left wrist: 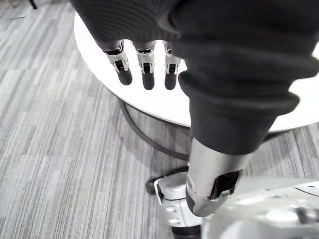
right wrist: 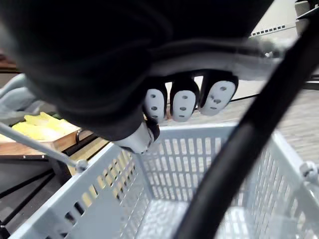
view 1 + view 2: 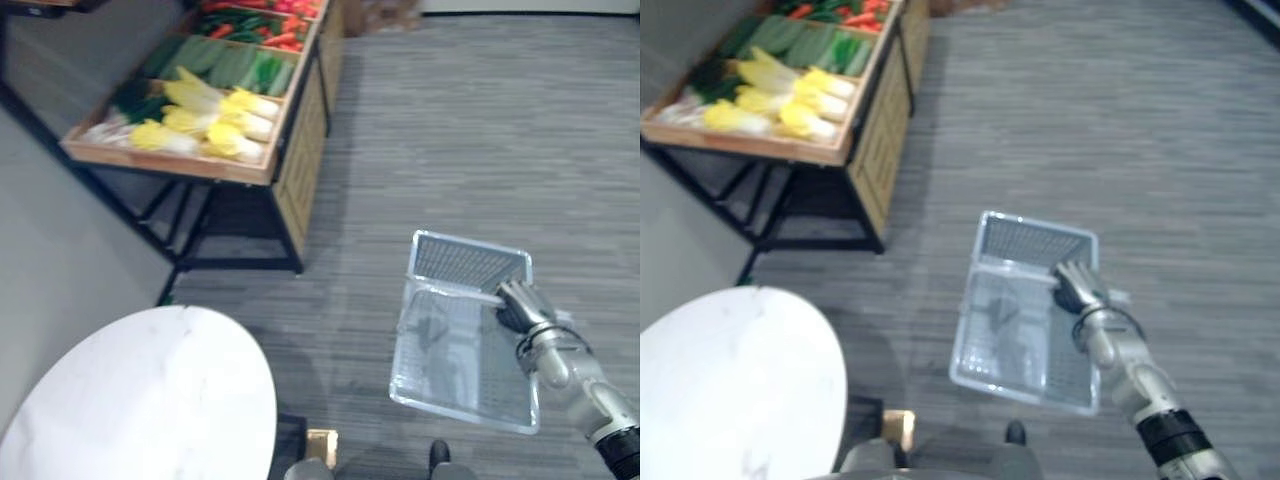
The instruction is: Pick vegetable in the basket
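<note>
You're in a grocery shop setup: a slanted wooden produce stand [image 3: 300, 140] holds yellow-white cabbages [image 3: 215, 120], green vegetables [image 3: 235, 65] and red vegetables [image 3: 282, 40], well away from the fingers [image 3: 510, 297] of the right hand [image 3: 522, 312], which carry a pale grey plastic mesh shopping basket [image 3: 470, 262].

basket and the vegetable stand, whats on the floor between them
Nothing but bare grey carpet lies between the basket and the wooden vegetable stand; the left eye view shows that stretch plainly.

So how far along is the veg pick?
Done: right hand grips the basket by its handle. In hand: only that; the basket looks empty, left hand hangs open by the white table. Left: reach the vegetables on the wooden stand, put one in.
</note>
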You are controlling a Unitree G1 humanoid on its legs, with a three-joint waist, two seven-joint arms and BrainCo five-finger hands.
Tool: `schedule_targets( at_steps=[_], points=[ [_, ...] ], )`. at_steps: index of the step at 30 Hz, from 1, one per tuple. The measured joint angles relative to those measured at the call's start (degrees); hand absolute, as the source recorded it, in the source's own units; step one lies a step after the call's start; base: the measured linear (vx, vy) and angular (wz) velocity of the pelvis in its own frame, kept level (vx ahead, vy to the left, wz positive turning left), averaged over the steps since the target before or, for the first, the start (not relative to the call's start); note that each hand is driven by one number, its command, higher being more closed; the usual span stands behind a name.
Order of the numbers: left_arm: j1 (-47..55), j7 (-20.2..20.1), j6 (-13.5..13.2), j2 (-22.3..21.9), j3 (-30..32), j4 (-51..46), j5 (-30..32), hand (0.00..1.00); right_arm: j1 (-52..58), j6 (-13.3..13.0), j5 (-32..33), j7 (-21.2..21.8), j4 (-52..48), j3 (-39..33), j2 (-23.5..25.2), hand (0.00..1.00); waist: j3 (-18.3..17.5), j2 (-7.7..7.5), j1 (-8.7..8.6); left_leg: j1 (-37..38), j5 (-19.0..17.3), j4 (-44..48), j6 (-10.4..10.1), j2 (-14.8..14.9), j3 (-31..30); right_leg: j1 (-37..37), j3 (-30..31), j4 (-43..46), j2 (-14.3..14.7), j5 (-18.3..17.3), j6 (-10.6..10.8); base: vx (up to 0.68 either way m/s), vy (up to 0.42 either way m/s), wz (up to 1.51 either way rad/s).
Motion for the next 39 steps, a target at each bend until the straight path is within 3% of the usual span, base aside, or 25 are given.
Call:
schedule_targets(
  at_steps=[2,6,9,14,17,20,23,25,26,27,28,30,31,32,33,34,36,37,39],
  points=[
    [0.0,-0.1,-0.2,0.9,0.0,0.0,0.0,0.00,-0.1,-0.1,0.0,0.0,0.0,0.0,-0.1,1.00,-0.1,-0.34,0.30,0.0,-0.1,0.5,0.1,-0.7,0.7,0.1,0.3,-1.1,-0.2,1.6,0.4,-0.05,0.080,-0.27],
    [0.0,-0.3,-0.2,0.6,-0.1,-0.1,0.1,0.00,0.2,-0.2,1.2,0.1,0.3,0.0,-0.7,1.00,-0.1,1.18,0.01,0.0,0.1,0.2,0.4,-0.8,0.8,0.0,0.5,-2.1,-0.1,2.1,0.8,-0.04,0.014,-0.07],
    [-0.4,-0.4,-0.1,0.3,-1.6,-0.1,0.1,0.00,1.5,-0.2,1.6,0.2,1.4,-0.7,-0.7,1.00,-0.1,1.34,-0.51,0.3,0.7,-1.5,0.8,-2.1,0.7,-0.4,0.9,-2.3,-0.9,2.0,1.4,-0.01,0.016,-0.03],
    [-1.8,-0.3,0.0,0.9,-4.2,-0.1,0.1,0.00,3.9,0.7,1.0,0.4,2.3,-2.4,-0.2,1.00,0.4,0.21,-0.26,1.7,-0.5,-2.0,2.0,-3.8,4.2,-10.0,4.3,14.0,-2.7,-1.2,0.9,0.00,0.080,-0.35],
    [-1.7,-0.3,0.4,1.8,-5.7,0.4,0.1,0.00,4.1,1.4,0.3,0.3,4.0,-3.9,1.2,1.00,1.1,-0.28,-1.54,7.1,-0.8,-5.2,3.1,-4.8,6.3,-14.1,3.3,25.4,-4.1,-0.1,-1.9,0.02,0.094,-0.42],
    [-2.4,-0.2,0.4,2.6,-6.9,0.0,0.2,0.00,4.1,2.1,-0.3,0.0,4.3,-6.4,3.4,1.00,1.8,-0.48,-2.45,8.7,-0.3,-8.0,4.3,-5.2,7.5,-15.0,0.0,23.5,-5.2,0.3,-2.6,0.05,0.055,-0.19],
    [-4.3,-0.3,0.5,3.5,-7.0,-0.8,0.3,0.00,3.3,2.4,-0.2,-0.2,5.4,-8.2,4.1,1.00,3.2,-1.10,-2.32,8.6,-0.4,-8.9,3.7,-4.5,7.6,-16.1,-2.0,14.0,-4.9,0.8,-2.2,0.11,-0.033,-0.01],
    [-4.1,-0.3,0.6,3.6,-7.0,-1.5,0.5,0.00,2.7,2.8,-0.7,-0.3,6.4,-8.7,4.2,1.00,3.6,-0.78,-2.39,10.0,-1.0,-8.8,0.8,-3.4,7.4,-16.8,-3.2,7.3,-5.2,1.8,-1.1,0.29,-0.184,0.14],
    [-4.0,-0.3,0.6,3.7,-7.0,-1.6,0.5,0.00,2.8,3.0,-0.7,-0.3,6.3,-8.7,4.3,1.00,3.5,-1.12,-2.44,10.7,-1.4,-8.8,0.0,-3.5,6.9,-16.6,-3.5,6.8,-5.7,2.1,-1.1,0.31,-0.217,0.36],
    [-3.9,-0.3,0.6,4.0,-7.0,-1.6,0.5,0.00,3.2,3.3,-0.8,-0.3,6.4,-8.9,4.5,1.00,3.5,-1.61,-2.69,11.7,-1.9,-8.8,-1.4,-3.4,5.8,-16.3,-4.0,7.8,-6.4,4.8,-2.3,0.35,-0.268,0.46],
    [-4.0,-0.3,0.7,2.2,-6.8,-1.7,0.5,0.00,2.7,4.2,-1.2,-0.3,6.4,-9.9,4.3,1.00,2.7,2.13,-3.46,11.3,-1.9,-8.5,-2.4,0.1,4.0,-18.1,-6.2,13.1,-4.5,4.1,-2.4,0.37,-0.278,0.39],
    [-4.1,-0.1,0.5,1.6,-6.7,-1.8,0.6,0.00,1.8,4.4,-1.2,-0.3,6.3,-9.9,4.2,1.00,2.7,3.62,-3.33,10.3,-0.7,-6.5,-3.2,2.3,1.7,-19.3,-7.3,16.7,-3.1,0.6,-3.4,0.37,-0.325,0.09],
    [-4.1,0.0,0.6,1.8,-6.6,-1.6,0.7,0.00,1.6,4.4,-1.1,-0.3,6.2,-10.1,4.2,1.00,2.7,4.09,-3.26,8.4,1.6,-1.5,-3.0,4.1,-1.4,-19.4,-8.0,20.5,-2.4,-3.1,-4.3,0.37,-0.376,0.09],
    [-4.1,0.1,0.5,1.8,-6.6,-1.6,0.7,0.00,1.7,4.4,-1.1,-0.3,6.2,-10.3,4.2,1.00,2.7,4.07,-3.39,7.3,2.7,1.7,-2.8,4.7,-2.4,-18.8,-8.5,21.5,-2.5,-4.5,-4.4,0.42,-0.446,0.30],
    [-4.1,0.2,0.5,2.0,-6.3,-1.6,0.6,0.00,1.9,4.5,-0.8,-0.3,6.2,-10.8,4.2,1.00,2.8,3.95,-3.45,4.8,6.1,9.0,-1.7,5.7,-4.0,-16.7,-9.5,23.0,-2.8,-7.0,-4.7,0.33,-0.340,0.41],
    [-4.1,0.3,0.5,2.2,-6.2,-1.9,0.6,0.00,2.3,4.5,-0.6,-0.5,6.2,-11.3,3.9,1.00,2.9,3.70,-3.46,1.2,13.5,17.3,1.2,6.7,-5.0,-13.2,-10.9,23.3,-3.4,-8.8,-5.1,0.30,-0.311,0.36],
    [-4.2,0.3,0.3,2.4,-6.3,-1.9,0.6,0.00,2.9,4.5,-0.5,-0.9,6.1,-12.2,3.6,1.00,3.2,3.06,-2.97,-1.5,17.4,24.0,3.2,7.2,-4.8,-9.6,-11.6,21.9,-4.0,-10.7,-5.7,0.26,-0.203,0.25],
    [-4.2,0.3,0.3,2.4,-6.3,-1.9,0.6,0.00,3.2,4.7,-0.3,-1.0,6.1,-12.6,3.5,1.00,3.2,3.17,-2.97,-3.1,16.3,26.8,3.7,7.1,-4.7,-8.3,-12.0,21.4,-4.1,-11.6,-6.0,0.28,-0.166,0.30],
    [-4.1,0.1,0.3,1.4,-6.4,-1.6,0.5,0.00,4.6,4.9,0.0,-1.1,6.1,-13.7,3.5,1.00,3.3,3.11,-2.24,-9.0,10.0,32.4,4.6,4.5,-4.8,-3.4,-13.6,18.7,-3.8,-13.6,-7.1,0.25,-0.097,0.29]
  ],
)
